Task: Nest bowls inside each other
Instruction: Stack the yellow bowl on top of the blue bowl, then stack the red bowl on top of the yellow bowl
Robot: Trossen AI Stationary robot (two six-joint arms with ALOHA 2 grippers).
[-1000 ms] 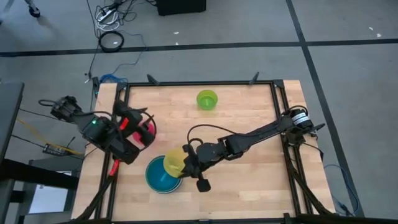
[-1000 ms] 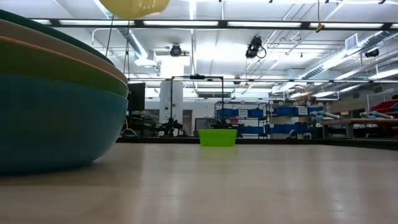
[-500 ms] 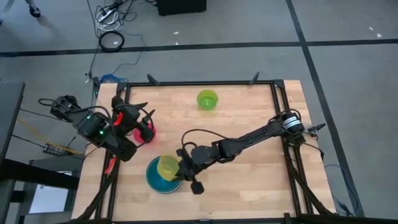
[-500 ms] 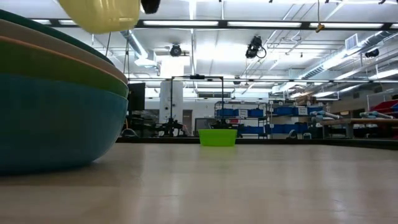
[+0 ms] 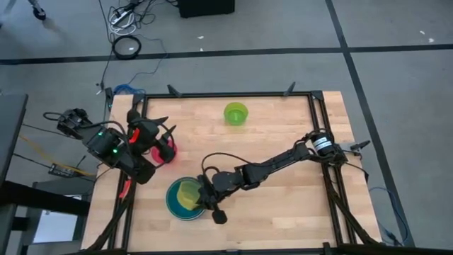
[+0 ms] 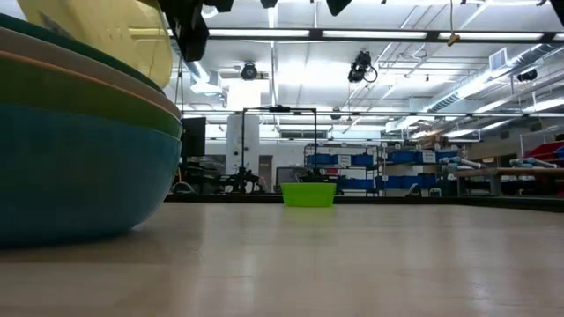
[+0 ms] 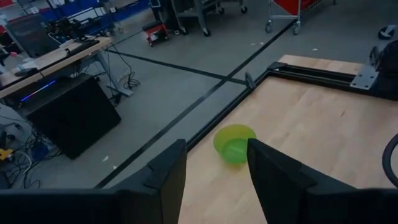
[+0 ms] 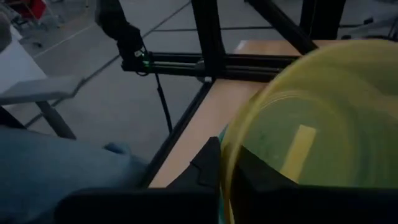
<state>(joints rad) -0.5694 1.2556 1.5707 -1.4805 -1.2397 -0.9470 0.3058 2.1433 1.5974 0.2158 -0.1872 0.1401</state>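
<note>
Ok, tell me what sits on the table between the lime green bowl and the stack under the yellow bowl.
Nothing: in the high view, bare wood runs from the lime green bowl to the teal stack beneath the yellow bowl. The low view shows the same.

My desk (image 5: 283, 177) is pale wood, planks butted together, smooth with a faint sheen, and framed by matt black metal rails (image 5: 226, 94). The yellow bowl (image 8: 323, 124) in my right pincer (image 5: 205, 199) looks like thin, see-through plastic with a smooth, slightly glossy wall. The stacked bowls (image 6: 70, 150) under it are opaque plastic with a dull shine. The lime green bowl (image 7: 234, 143) is smooth plastic too. My pincer fingers (image 7: 161, 180) are matt black.
</note>
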